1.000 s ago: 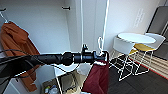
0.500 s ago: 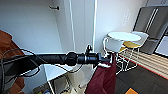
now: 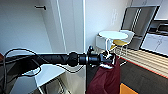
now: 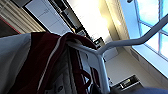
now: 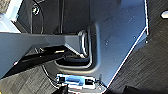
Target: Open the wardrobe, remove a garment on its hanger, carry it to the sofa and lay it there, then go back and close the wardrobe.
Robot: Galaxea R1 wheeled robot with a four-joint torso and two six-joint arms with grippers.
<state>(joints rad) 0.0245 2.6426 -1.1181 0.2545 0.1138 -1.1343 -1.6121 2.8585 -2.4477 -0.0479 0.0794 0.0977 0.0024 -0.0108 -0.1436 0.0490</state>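
Our left arm [image 3: 50, 59] reaches in from nine o'clock of the head view and runs level toward the centre, a thin dark cable looping under it. At its end our left gripper [image 3: 108, 58] is closed on the hanger [image 3: 108, 53], whose thin white wire shows just above the fingers. The garment [image 3: 105, 77] hangs straight down from that point toward six o'clock, dark red cloth with a pale patch near its top edge, clear of the floor as far as we can see.

In the left wrist view the hanger [image 4: 100, 55] shows close up as a white bar with a bend, and the garment [image 4: 50, 62] is draped over it: maroon body with a pale stripe, and a white sleeve [image 4: 15, 57] beside it.

Behind the arm, from about eleven to twelve o'clock, we see tall white panels [image 3: 67, 27] with a small dark peg [image 3: 40, 7] high up; we cannot tell whether these belong to the wardrobe. At about two o'clock stands a round white table [image 3: 112, 35] with a yellow-seated chair [image 3: 121, 43] just beside it, and a grey refrigerator [image 3: 138, 22] farther back. Dark floor [image 3: 140, 77] lies at four o'clock, with a pale striped band along its far edge.

The right wrist view shows dark robot bodywork above a dark floor; we cannot tell how our right gripper stands.
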